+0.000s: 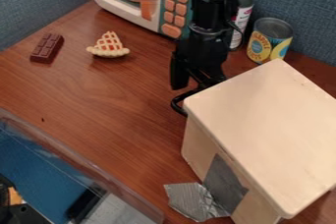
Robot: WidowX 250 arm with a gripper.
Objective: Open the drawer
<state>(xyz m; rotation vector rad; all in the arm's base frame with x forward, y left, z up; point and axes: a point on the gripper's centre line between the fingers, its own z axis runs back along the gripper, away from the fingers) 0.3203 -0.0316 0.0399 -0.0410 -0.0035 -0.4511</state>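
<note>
Hanging down from the top, the black robot arm (213,7) has its gripper (193,73) over the brown wooden table (118,100), close to the back left corner of a pale wooden drawer box (263,129). I cannot tell if the gripper is open or closed. A black curved piece (176,104) sits by that same corner, and I cannot tell what it is part of. The drawer box is at the lower right. Its side has a flat gray patch (225,183), and a crinkly silver flap (193,201) lies next to the patch. I cannot tell how far the drawer is pulled out.

Behind the box is a short can (269,40) with a yellow and blue label that has big letters on it. Next to it is a taller can (242,19), partly behind the arm, with a white and red label and small print. A toy microwave (125,9) with orange buttons is at the top. Near it are a toy pie slice (109,45) and a brown chocolate bar (47,48).
</note>
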